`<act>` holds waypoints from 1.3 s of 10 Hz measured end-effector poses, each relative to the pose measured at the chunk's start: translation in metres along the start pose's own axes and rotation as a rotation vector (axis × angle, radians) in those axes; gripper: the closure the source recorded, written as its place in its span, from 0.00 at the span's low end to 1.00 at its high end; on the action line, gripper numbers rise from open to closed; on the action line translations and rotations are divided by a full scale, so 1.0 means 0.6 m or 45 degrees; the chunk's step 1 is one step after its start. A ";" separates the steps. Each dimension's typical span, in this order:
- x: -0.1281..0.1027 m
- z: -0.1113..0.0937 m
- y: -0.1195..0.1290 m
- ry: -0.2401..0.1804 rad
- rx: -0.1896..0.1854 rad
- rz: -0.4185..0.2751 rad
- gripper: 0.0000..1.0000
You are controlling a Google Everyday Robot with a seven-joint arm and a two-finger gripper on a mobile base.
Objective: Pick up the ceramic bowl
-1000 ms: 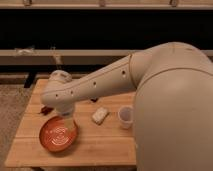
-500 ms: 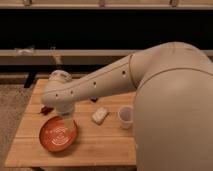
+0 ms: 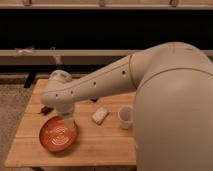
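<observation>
A pale oblong item (image 3: 100, 115) lies mid-table (image 3: 102, 147). A translucent cup (image 3: 125, 116) stands toward the right edge and a small red thing (image 3: 46, 109) lies near the left edge. The end effector (image 3: 67, 125) hangs toward the front-left corner.

Orange-red ceramic bowl (image 3: 55, 137) sits upright, gripper (image 3: 68, 125) well above it.

Dim warm light, dark backdrop (image 3: 100, 30), gripper (image 3: 67, 125) high over ceramic bowl (image 3: 51, 136)

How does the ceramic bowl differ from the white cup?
The ceramic bowl is wide, shallow and orange-red; the cup is narrow and translucent white. The bowl sits left, the cup right. The end effector is high above the bowl, apart from the cup. Both stand upright on the table.
</observation>
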 end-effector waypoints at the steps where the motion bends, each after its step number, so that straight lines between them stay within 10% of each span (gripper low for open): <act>1: 0.000 0.000 0.000 0.000 0.000 0.000 0.20; 13: -0.005 0.003 0.016 -0.024 0.017 -0.061 0.20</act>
